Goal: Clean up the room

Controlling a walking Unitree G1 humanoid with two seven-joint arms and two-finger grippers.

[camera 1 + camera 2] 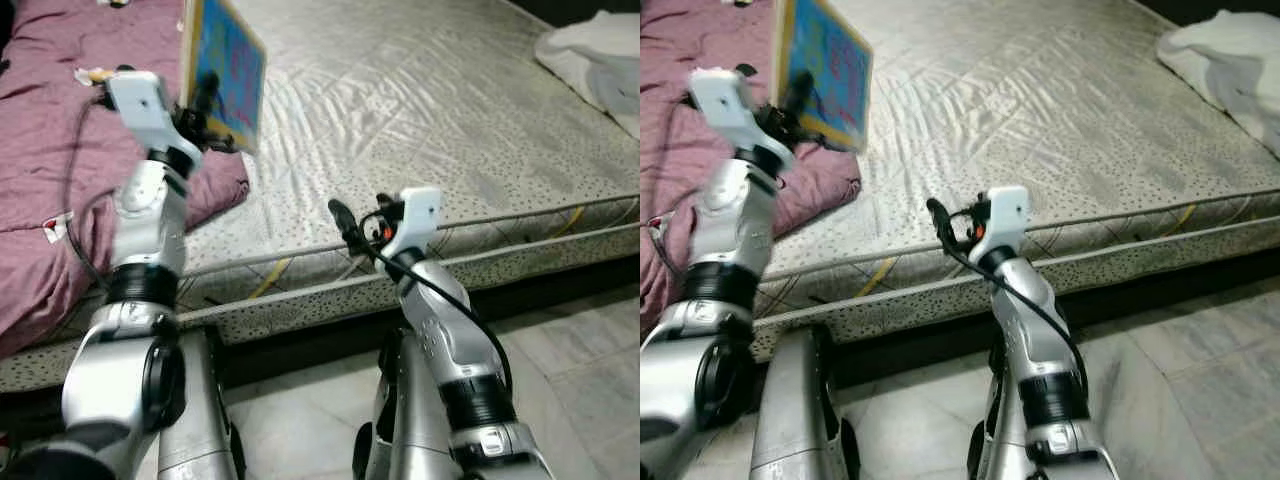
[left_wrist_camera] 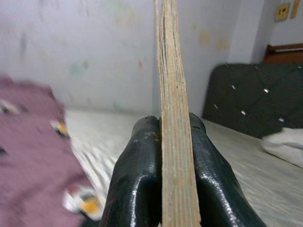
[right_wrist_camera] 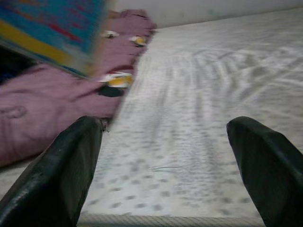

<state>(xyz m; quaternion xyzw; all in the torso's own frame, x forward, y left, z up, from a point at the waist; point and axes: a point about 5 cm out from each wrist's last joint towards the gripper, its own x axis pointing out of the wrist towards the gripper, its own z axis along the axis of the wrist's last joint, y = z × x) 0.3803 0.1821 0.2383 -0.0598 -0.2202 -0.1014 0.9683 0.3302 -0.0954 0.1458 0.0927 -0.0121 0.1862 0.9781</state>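
Observation:
My left gripper [image 1: 205, 98] is shut on a book with a blue, colourful picture and a yellow border. It holds the book upright above the near left part of the mattress [image 1: 420, 110]. In the left wrist view the book's thin edge [image 2: 174, 118] is pinched between the two black fingers [image 2: 137, 184]. My right gripper [image 1: 342, 222] stands open at the mattress's front edge, with nothing between its fingers [image 3: 71, 165].
A purple blanket [image 1: 60, 150] lies crumpled on the left of the mattress, with small figures printed on it. White bedding [image 1: 595, 60] is heaped at the far right. Pale tiled floor [image 1: 580, 380] runs before the bed.

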